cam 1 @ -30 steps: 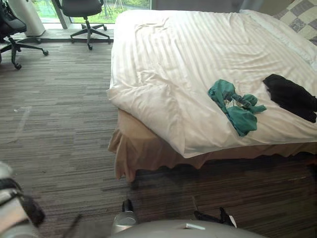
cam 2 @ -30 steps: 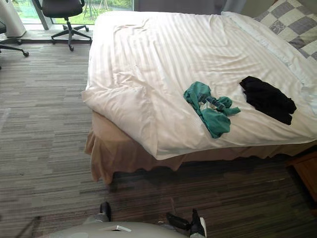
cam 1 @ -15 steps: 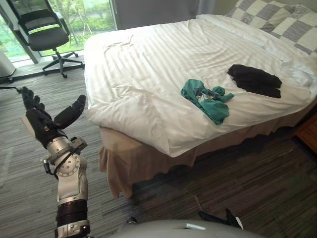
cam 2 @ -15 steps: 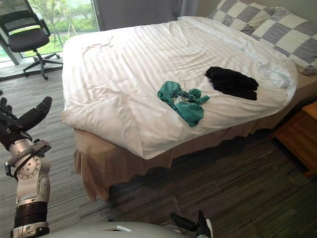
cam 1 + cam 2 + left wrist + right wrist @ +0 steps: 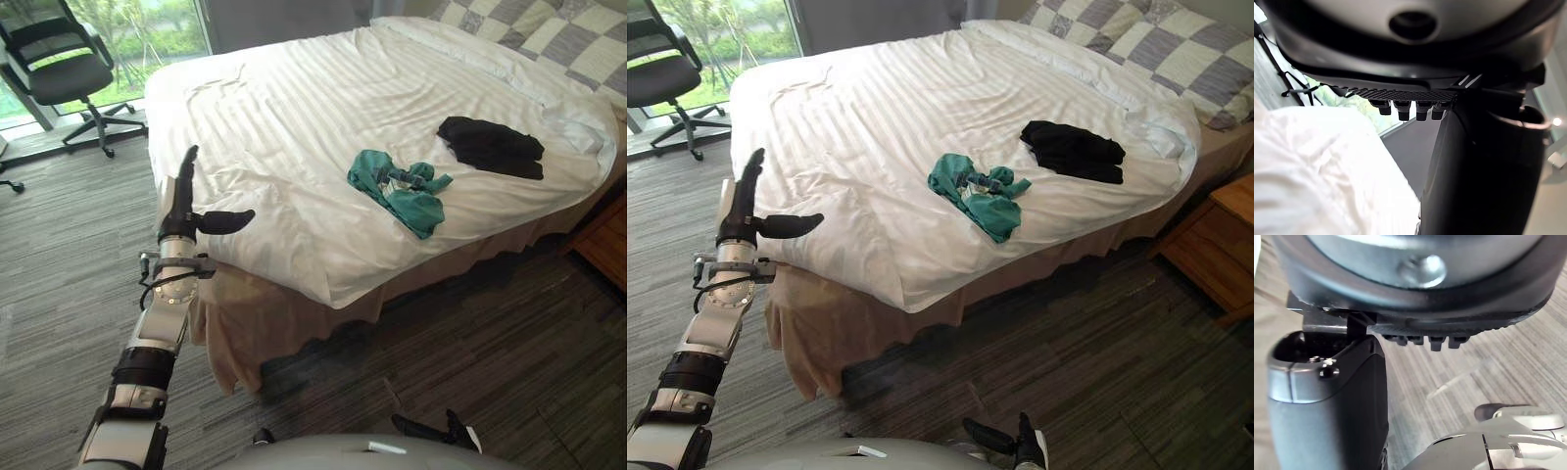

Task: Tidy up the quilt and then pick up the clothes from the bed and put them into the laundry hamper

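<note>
While the office chair (image 5: 69, 73) stood on the carpeted floor (image 5: 59, 255) beyond the bed's far left corner, the left hand (image 5: 179, 217) was raised just beside the bed's (image 5: 265, 313) near left corner. It was spread, with its fingers (image 5: 186, 166) straight and pointing forward and its thumb (image 5: 230, 217) stuck out sideways over the corner of the bedding; it held nothing. The white striped quilt (image 5: 313, 127) covered the bed from edge to edge, creased and bunched at the near left corner, with its near edge hanging over the beige skirt. A crumpled teal garment (image 5: 397, 191) lay on the quilt near the middle of the near edge. Well apart from the left hand and a little to the right of the teal piece, a black garment (image 5: 490, 147) lay in a heap towards the right edge. Checked pillows (image 5: 1176, 49) sat at the far right corner, and a wooden nightstand (image 5: 1215, 245) stood on the floor beside the bed's right edge. The right hand (image 5: 1327, 406) showed in its own wrist view above the striped floor; it was spread and empty.
</note>
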